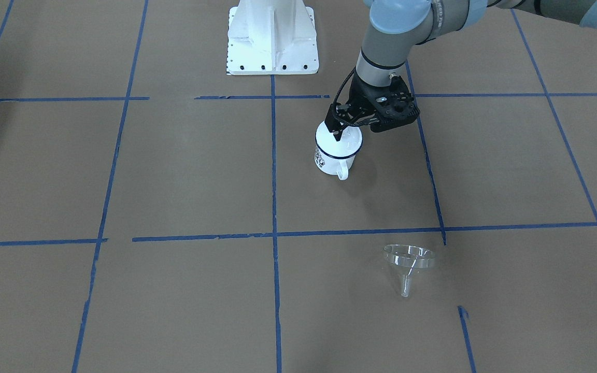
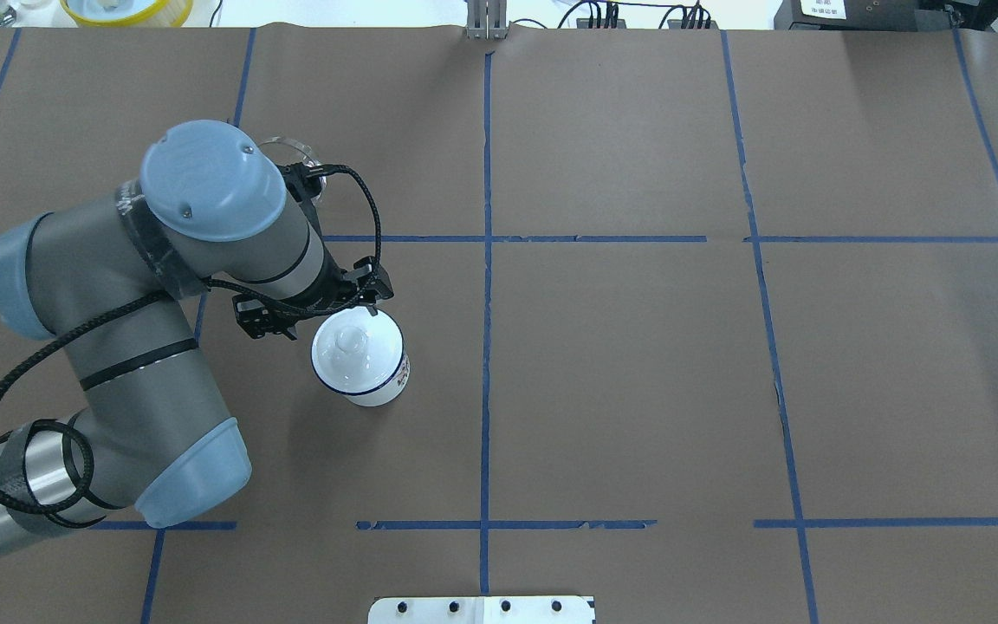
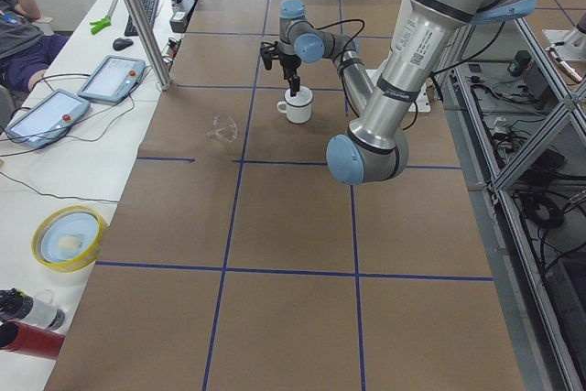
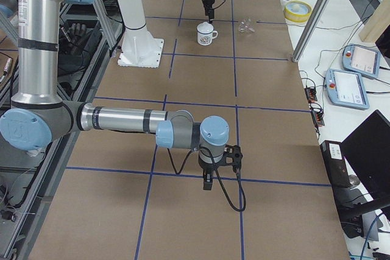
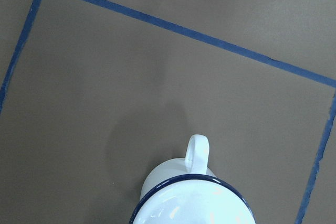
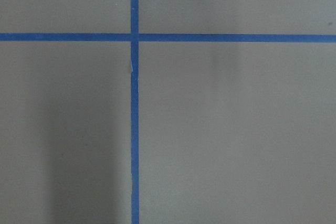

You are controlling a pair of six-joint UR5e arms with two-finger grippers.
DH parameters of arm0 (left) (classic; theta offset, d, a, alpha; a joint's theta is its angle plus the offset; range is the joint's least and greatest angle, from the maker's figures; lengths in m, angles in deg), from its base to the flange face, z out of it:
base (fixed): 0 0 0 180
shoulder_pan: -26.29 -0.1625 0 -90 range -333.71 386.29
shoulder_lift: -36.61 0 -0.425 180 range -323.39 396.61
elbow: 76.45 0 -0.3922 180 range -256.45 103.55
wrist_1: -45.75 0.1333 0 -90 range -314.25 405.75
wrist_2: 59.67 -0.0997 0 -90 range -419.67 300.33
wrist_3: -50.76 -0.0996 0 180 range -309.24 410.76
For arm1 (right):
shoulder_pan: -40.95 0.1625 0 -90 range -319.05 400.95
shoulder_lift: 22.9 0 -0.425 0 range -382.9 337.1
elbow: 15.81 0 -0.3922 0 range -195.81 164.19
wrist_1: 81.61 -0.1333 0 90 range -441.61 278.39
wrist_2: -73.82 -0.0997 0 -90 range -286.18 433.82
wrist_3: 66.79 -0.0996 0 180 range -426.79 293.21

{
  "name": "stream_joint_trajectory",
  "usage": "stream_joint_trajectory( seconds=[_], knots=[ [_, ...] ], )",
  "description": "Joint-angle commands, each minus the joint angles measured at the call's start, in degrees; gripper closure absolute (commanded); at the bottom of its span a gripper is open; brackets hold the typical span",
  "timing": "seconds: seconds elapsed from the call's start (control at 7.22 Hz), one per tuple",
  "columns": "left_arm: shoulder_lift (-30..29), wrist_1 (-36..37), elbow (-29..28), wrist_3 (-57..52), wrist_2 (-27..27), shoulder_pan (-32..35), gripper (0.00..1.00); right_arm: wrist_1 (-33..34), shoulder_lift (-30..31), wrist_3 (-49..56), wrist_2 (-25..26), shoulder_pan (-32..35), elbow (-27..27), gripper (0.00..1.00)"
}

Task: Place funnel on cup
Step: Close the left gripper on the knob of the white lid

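Here the left gripper (image 1: pixel 338 135) hangs just over the upright small white enamel mug with a dark blue rim (image 1: pixel 332 155), fingers open, holding nothing. The small clear funnel (image 1: pixel 409 257) lies tilted on the brown counter (image 1: pixel 174 171), well apart from this mug. Whether the right gripper (image 4: pixel 207 182) is closed, I cannot tell.

Count on record: one cup (image 1: pixel 331 155) is standing on the table (image 1: pixel 174 171). One funnel (image 1: pixel 409 257) is lying apart from the cup. Two grippers are showing: left gripper (image 1: pixel 336 133) above the cup, right gripper (image 4: pixel 208 185) well apart from it.
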Motion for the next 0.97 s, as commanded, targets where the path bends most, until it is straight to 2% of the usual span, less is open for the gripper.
stream_joint_trajectory(
  seconds=[0.0,0.14,0.55,0.83],
  knots=[
    [-0.5,0.9,-0.1,0.0,-0.8,-1.5,0.10,0.0,0.0,0.0,0.0,0.0,0.0,0.00],
    [-0.6,0.9,-0.2,0.0,-2.7,-2.3,0.11,0.0,0.0,0.0,0.0,0.0,0.0,0.00],
    [-0.9,0.7,-0.2,0.0,-3.2,-2.3,0.23,0.0,0.0,0.0,0.0,0.0,0.1,0.00],
    [-1.4,0.6,-0.2,0.0,-3.2,-2.3,0.24,0.0,0.0,0.0,0.0,0.0,0.0,0.00]
  ],
)
